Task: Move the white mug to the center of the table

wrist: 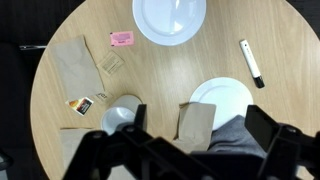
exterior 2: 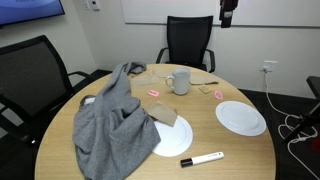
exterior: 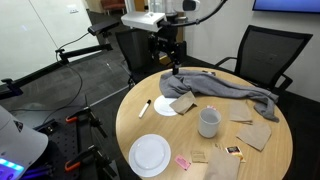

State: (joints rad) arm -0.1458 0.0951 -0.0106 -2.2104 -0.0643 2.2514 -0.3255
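Observation:
The white mug (exterior: 208, 122) stands upright on the round wooden table (exterior: 170, 135), near the middle and beside a grey cloth (exterior: 222, 91). It also shows in the other exterior view (exterior 2: 180, 81) and in the wrist view (wrist: 122, 114). My gripper (exterior: 170, 58) hangs high above the far side of the table, well apart from the mug; it also shows at the top of an exterior view (exterior 2: 228, 12). In the wrist view the gripper (wrist: 190, 150) has its fingers spread wide with nothing between them.
A flat white plate (exterior: 150, 155) lies near the table's edge. A small white disc (exterior: 165, 107) sits partly under a brown napkin (wrist: 197, 122). A marker (exterior: 145, 108), a pink packet (wrist: 121, 38) and brown paper pieces (wrist: 75, 60) lie about. Black chairs (exterior: 262, 55) ring the table.

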